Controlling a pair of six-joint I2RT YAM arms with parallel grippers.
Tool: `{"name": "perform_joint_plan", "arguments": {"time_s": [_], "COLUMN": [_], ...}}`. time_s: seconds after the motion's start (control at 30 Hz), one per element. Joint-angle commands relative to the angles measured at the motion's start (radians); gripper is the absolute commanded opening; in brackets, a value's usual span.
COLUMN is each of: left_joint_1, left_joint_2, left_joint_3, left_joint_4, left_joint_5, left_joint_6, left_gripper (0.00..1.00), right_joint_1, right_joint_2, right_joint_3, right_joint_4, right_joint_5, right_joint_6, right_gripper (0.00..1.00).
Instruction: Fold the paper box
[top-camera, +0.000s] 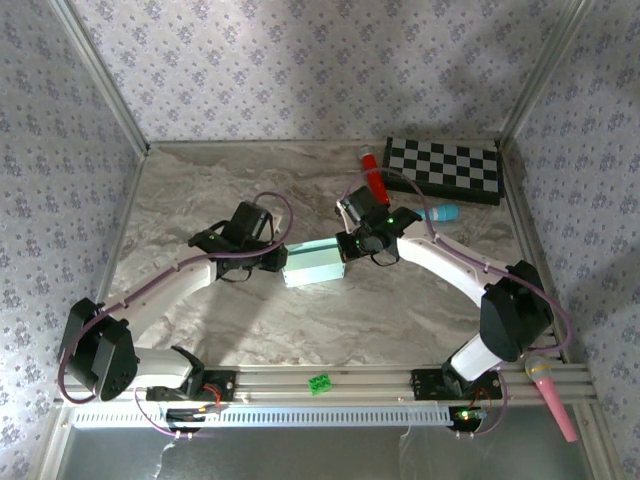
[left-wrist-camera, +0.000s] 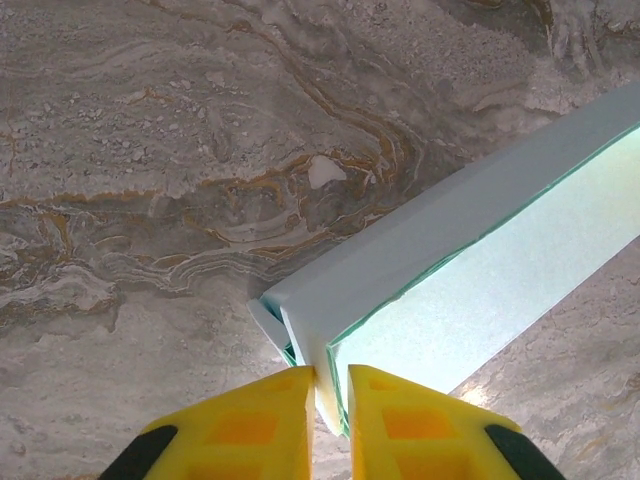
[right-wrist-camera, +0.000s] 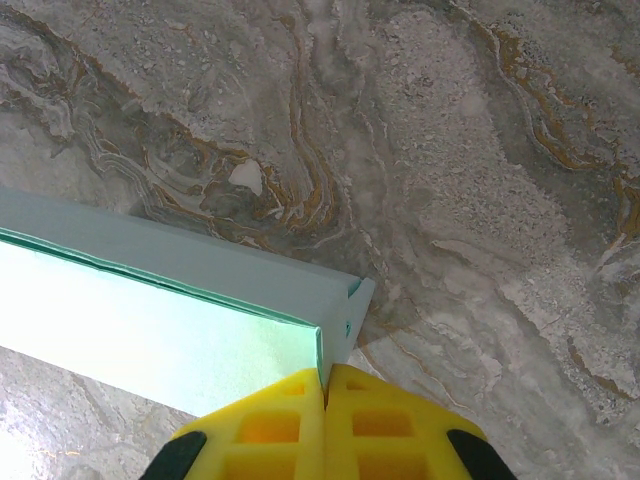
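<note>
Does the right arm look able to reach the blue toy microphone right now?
Probably not yet: the right end effector is shut on the paper box. The microphone lies close beside that arm, nothing in between.

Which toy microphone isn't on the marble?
The pink one, on the metal rail by the right arm's base; the red and blue ones lie near the checkerboard.

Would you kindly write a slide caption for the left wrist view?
Left gripper slightly open at one end of the mint-green paper box, marble tabletop beyond.

Left claw (left-wrist-camera: 327, 385) slightly parted; right claw (right-wrist-camera: 326, 385) seemingly pressed shut.
</note>
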Motion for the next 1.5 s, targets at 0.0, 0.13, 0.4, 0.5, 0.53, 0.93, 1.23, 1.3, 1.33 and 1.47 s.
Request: {"name": "perform_joint_plan", "arguments": {"time_s": [0.0,0.13,0.4,0.5,0.53,0.93,1.23,1.3,1.33,1.47], "left_joint_1": [0.004,0.004,0.004,0.005,0.004,0.012,0.056,0.055,0.05,0.024], "left_joint_2": [-0.009,-0.014,-0.062,-0.088,-0.095,-0.081,0.124,0.162,0.18,0.238], "left_joint_3": [-0.007,-0.012,0.009,0.031,0.04,0.12,0.246,0.269,0.274,0.286], "left_joint_4": [0.004,0.0,-0.045,-0.075,-0.083,-0.053,-0.158,-0.186,-0.192,-0.192], "left_joint_5": [0.032,0.03,-0.035,-0.079,-0.108,-0.067,0.204,0.23,0.234,0.2], "left_joint_6": [-0.009,-0.006,0.042,0.083,0.1,0.765,1.211,1.238,1.252,1.265], "left_gripper": [0.15,0.15,0.35,0.44,0.5,1.0,1.0,1.0,1.0,0.99], "right_joint_1": [0.01,0.011,0.01,0.01,0.01,0.01,0.01,0.01,0.01,0.009], "right_joint_2": [0.016,0.013,0.002,0.003,0.002,0.007,0.014,0.014,0.014,0.013], "right_joint_3": [0.01,0.0,-0.003,-0.003,-0.003,0.0,0.008,0.009,0.008,0.008], "right_joint_4": [-0.018,-0.017,-0.029,-0.031,-0.032,-0.027,-0.025,-0.027,-0.028,-0.03], "right_joint_5": [-0.032,-0.025,0.003,0.006,0.006,0.004,0.0,-0.001,0.0,-0.001], "right_joint_6": [-0.009,-0.008,-0.011,-0.016,-0.018,-0.024,-0.024,-0.024,-0.024,-0.023], "right_gripper": [0.05,0.05,0.06,0.06,0.06,0.06,0.06,0.06,0.06,0.06]}}
